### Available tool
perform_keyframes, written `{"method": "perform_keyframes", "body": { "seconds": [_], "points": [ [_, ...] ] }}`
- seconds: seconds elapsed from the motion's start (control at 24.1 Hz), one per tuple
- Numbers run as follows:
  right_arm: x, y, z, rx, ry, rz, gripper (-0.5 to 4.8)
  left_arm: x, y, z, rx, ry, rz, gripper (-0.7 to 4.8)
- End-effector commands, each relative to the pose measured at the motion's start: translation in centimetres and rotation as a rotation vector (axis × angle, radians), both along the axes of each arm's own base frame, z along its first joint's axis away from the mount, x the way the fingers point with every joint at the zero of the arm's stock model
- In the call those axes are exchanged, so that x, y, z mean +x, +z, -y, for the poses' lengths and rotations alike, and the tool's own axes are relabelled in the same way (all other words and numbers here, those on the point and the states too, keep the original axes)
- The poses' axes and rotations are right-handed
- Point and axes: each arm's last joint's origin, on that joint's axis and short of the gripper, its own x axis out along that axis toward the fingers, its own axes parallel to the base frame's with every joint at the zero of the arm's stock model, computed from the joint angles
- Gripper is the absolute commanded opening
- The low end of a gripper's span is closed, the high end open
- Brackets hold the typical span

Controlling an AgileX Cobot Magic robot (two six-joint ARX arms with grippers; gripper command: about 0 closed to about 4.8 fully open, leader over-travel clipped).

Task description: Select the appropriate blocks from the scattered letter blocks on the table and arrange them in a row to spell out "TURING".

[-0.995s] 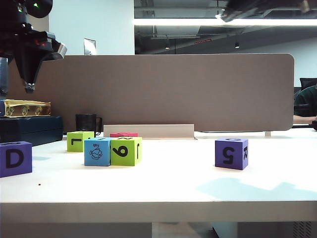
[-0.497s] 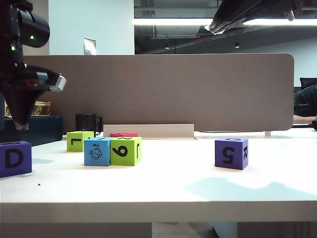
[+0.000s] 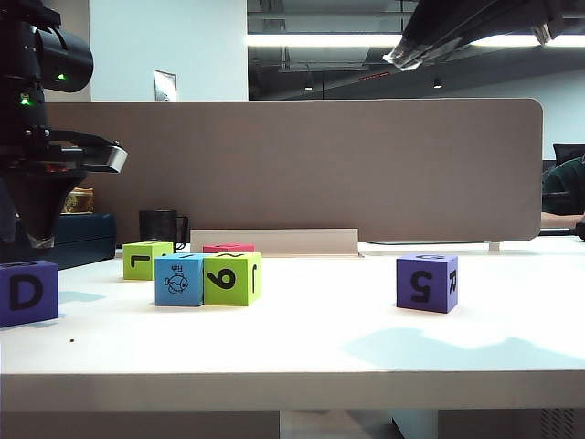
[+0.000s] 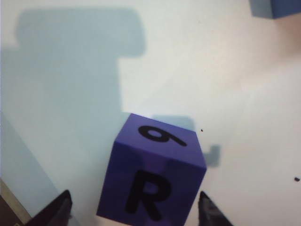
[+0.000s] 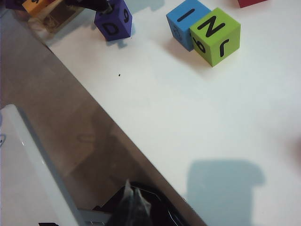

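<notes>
Looking across the white table [image 3: 302,338], I saw the grey-brown divider panel [image 3: 311,169] standing behind it and the blocks scattered on top. My left gripper [image 4: 134,207] hung at the far left of the exterior view, above the purple block marked D [image 3: 27,293]; from the wrist camera its two dark fingertips [image 4: 59,209] stood spread wide on either side of that block, which showed R and 9 from there, and neither tip touched it. My right gripper [image 5: 131,202] was raised high at the upper right of the exterior view, its fingers pressed together and holding nothing, well above the table's front edge.

Near the middle left, the blue fish block [image 3: 179,280] sat touching a lime green block [image 3: 232,279] marked 9. Behind them stood a second lime green block [image 3: 147,261], and a red block [image 3: 228,248] lay further back. Another purple block [image 3: 427,283], showing 5 and R, stood alone to the right, well apart from the rest. A black mug [image 3: 161,226] sat by the panel; I could not see inside it.
</notes>
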Motion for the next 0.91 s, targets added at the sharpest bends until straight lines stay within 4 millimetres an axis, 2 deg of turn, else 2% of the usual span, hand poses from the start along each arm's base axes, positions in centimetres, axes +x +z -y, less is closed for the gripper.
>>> {"method": "perform_keyframes", "body": {
  "seconds": [0.04, 0.12, 0.37, 0.66, 0.79, 0.91],
  "points": [
    [0.0, 0.2, 0.0, 0.007, 0.005, 0.008, -0.01, -0.1, 0.1, 0.1, -0.010, -0.070, 0.000, 3.49],
    [0.0, 0.2, 0.0, 0.007, 0.005, 0.008, -0.01, -0.1, 0.1, 0.2, -0.036, -0.100, -0.002, 3.80],
    [0.0, 0.2, 0.0, 0.007, 0.005, 0.007, -0.01, -0.1, -0.1, 0.1, -0.029, -0.118, -0.015, 3.82],
    [-0.1, 0.1, 0.0, -0.001, 0.005, -0.003, -0.01, 0.7, -2.4, 0.2, -0.016, -0.135, -0.106, 3.81],
    [-0.1, 0.1, 0.0, -0.005, 0.003, -0.007, -0.01, 0.9, -2.9, 0.3, -0.012, -0.132, -0.117, 3.61],
    [-0.1, 0.1, 0.0, -0.005, 0.003, -0.008, -0.01, 0.9, -3.0, 0.2, -0.009, -0.131, -0.118, 2.68]
  ]
}}
